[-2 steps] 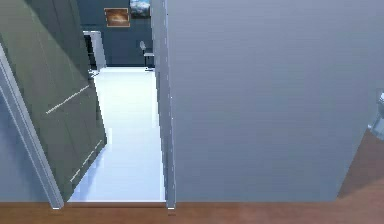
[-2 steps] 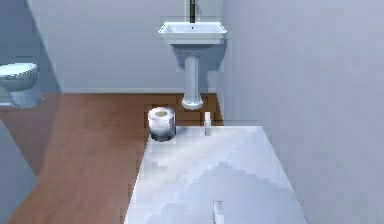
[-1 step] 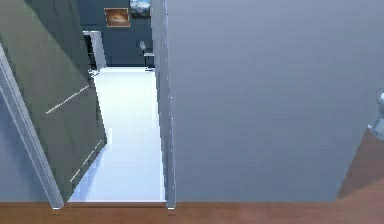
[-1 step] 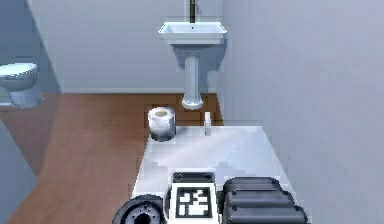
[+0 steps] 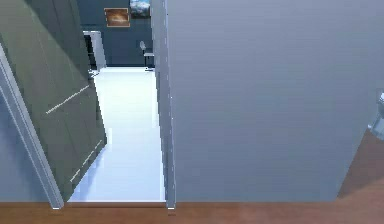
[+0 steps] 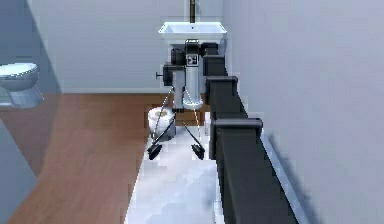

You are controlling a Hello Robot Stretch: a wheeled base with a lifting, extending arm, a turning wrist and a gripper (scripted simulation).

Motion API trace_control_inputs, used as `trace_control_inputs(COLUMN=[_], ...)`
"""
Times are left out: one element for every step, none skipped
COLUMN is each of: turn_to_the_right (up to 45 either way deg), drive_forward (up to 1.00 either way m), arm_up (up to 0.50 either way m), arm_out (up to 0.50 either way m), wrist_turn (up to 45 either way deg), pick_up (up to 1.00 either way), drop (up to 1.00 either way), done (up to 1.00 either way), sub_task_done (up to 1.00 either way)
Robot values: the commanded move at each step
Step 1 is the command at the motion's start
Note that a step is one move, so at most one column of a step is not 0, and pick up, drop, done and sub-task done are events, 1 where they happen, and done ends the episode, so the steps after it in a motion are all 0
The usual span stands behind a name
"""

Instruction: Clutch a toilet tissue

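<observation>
white porcelain marks the far end of the arm side view: a sink stands against the pale wall, and a toilet sits at the view's left edge. the dark arm rises from the bottom edge toward the sink. the hand hangs at its far end, with its two thin fingers pointing back down the picture. right at the hand is a small white roll, by shape and colour the toilet tissue. it sits low near the foot of the sink, where the brown wooden floor meets a pale mat. i cannot tell whether the hand touches the roll or has hold of anything, nor how its fingers are set. in the forward view a grey wall takes the middle and right. a dark door stands ajar at the left, and a white floor runs past it toward a dark blue room with a framed picture on its wall.
</observation>
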Motion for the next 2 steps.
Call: trace_control_inputs(turn_to_the_right=[0.0, 0.0], drive_forward=[0.0, 0.0], arm_up=[0.0, 0.0], arm_out=[0.0, 0.0], wrist_turn=[45.0, 45.0], pick_up=[0.0, 0.0], drop=[0.0, 0.0], done=[0.0, 0.0], sub_task_done=[0.0, 0.0])
